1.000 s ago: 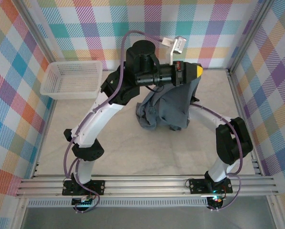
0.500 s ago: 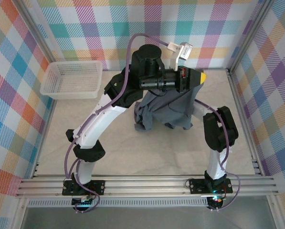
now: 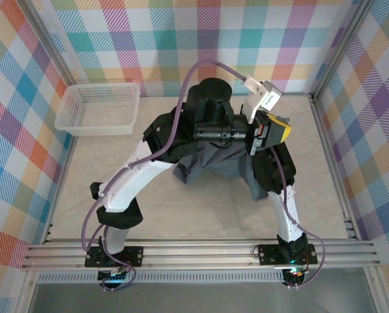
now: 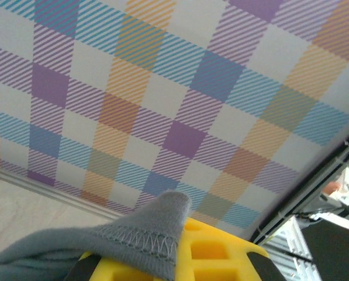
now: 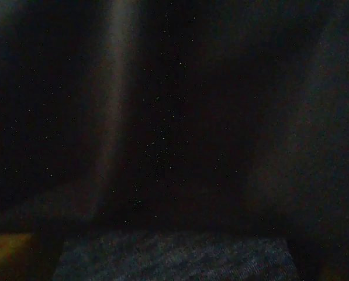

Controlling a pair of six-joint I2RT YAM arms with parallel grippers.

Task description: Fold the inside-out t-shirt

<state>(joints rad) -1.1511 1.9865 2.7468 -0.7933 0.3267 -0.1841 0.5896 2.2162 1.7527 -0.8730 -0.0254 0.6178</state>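
The inside-out t-shirt is dark slate-grey and hangs bunched over the middle of the table. Its upper edge is lifted by my left gripper, which is shut on it. In the left wrist view a stitched hem of the t-shirt drapes out over the yellow fingers, with the plaid wall behind. My right arm bends in under the left gripper, and its hand is buried under the cloth. The right wrist view is nearly black, with grey fabric pressed close along the bottom.
A white mesh basket stands at the back left corner. Plaid walls with metal rails close the table on three sides. Bare tabletop lies in front of the shirt.
My left gripper has carried the shirt's edge to the right and a little nearer. The right arm's elbow has swung left under it, and the shirt now covers the right hand.
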